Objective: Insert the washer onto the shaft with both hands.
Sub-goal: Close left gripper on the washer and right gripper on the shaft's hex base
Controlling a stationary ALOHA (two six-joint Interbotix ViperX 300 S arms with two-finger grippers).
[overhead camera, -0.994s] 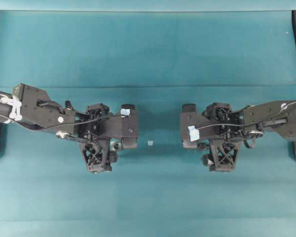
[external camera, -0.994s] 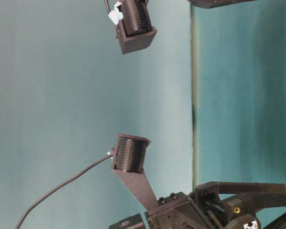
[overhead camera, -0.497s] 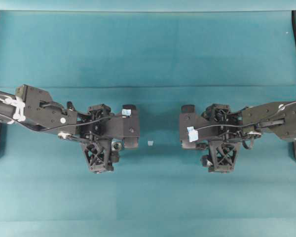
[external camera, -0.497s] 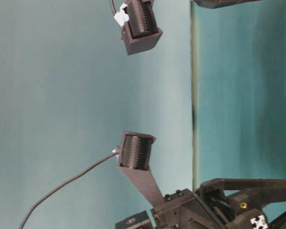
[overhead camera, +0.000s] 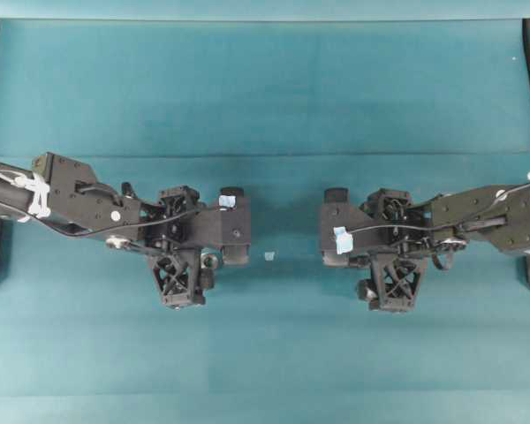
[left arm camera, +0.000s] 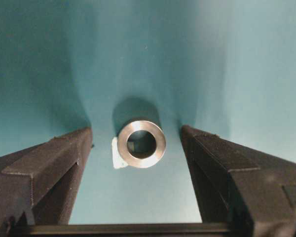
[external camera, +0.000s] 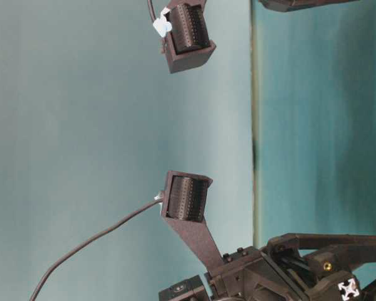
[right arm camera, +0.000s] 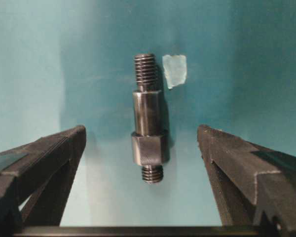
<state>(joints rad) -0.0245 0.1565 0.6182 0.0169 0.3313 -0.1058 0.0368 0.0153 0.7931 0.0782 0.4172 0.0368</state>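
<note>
Teal table [overhead camera: 265,88] is carrying washer [left arm camera: 141,143] w/ a pale tape scrap [left arm camera: 117,155] touching it, shaft [right arm camera: 148,132] lying flat w/ another scrap [right arm camera: 174,70] just beside its threaded end.

We see both arms reaching toward the middle, the left tool [overhead camera: 232,228] and right tool [overhead camera: 336,228] facing each other apart, jaws spread wide, empty.

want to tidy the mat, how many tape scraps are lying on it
3: one between the two arms, one tucked against the washer at, one beside the shaft at. More may hide under the arms.
</note>
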